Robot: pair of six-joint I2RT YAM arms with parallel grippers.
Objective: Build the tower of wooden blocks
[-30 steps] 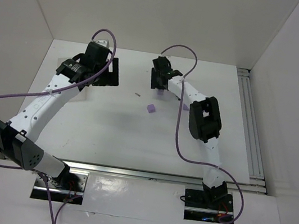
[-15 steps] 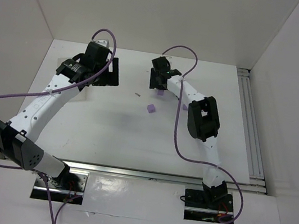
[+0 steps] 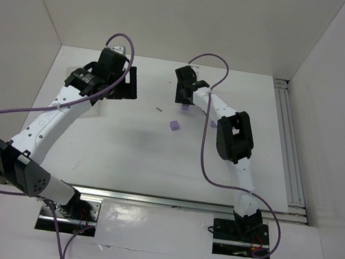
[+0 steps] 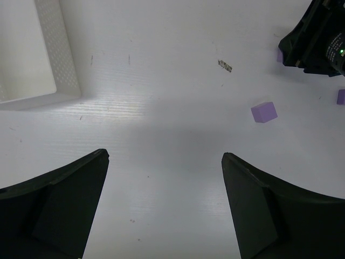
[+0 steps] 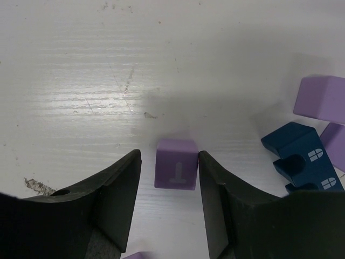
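Observation:
A light purple block (image 5: 176,163) with a pale mark on its face lies on the table between my right gripper's (image 5: 168,155) fingers. The right finger (image 5: 215,183) touches it and the left finger (image 5: 121,183) stands a little off it, so the gripper is open. Just to the right lie a dark blue block (image 5: 299,156) with an arch cut-out and two more purple blocks (image 5: 323,97). Another purple block (image 3: 174,125) (image 4: 263,112) lies alone mid-table. My left gripper (image 4: 164,156) (image 3: 124,82) hovers wide open over bare table with nothing between its fingers.
A translucent white box (image 4: 38,54) sits at the far left beside the left gripper. A small dark scrap (image 4: 225,65) lies on the table between the arms. White walls close in the back and both sides, and a rail (image 3: 291,148) runs along the right edge.
The right wrist has shifted very slightly near the block cluster. The left arm and the lone purple block have not moved.

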